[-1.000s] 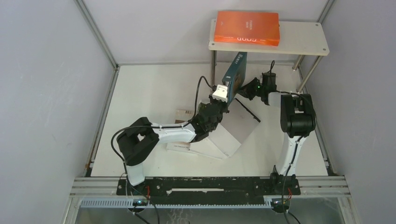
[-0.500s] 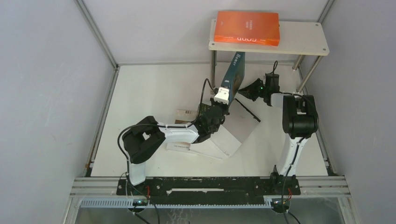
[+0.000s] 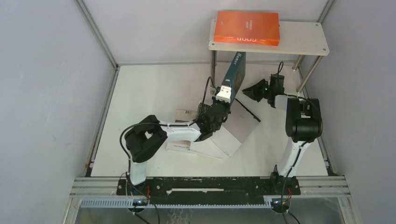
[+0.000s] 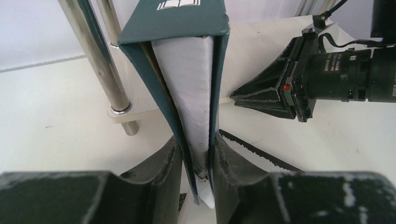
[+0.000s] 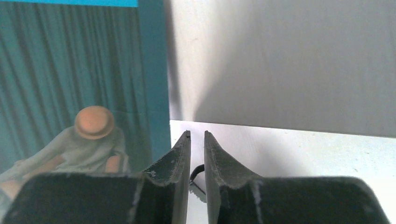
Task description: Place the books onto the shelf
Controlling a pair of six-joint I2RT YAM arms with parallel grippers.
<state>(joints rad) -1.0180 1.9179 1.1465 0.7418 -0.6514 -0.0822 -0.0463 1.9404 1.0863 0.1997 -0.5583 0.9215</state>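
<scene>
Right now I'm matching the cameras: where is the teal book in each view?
Top external: teal book at centre, on edge, under the shelf's front edge.
Left wrist: centre, edge-on in the left gripper.
Right wrist: left side, cover showing.
Shared landmark: the right gripper, beside the book.

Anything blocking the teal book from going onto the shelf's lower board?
Nothing visible between them. The teal book, held in the left hand, stands at the lower board's front edge; metal leg just left of it, right hand just right.

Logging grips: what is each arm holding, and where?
Left gripper pinches the dark teal book by its lower edge, across both covers; right gripper holds nothing.
</scene>
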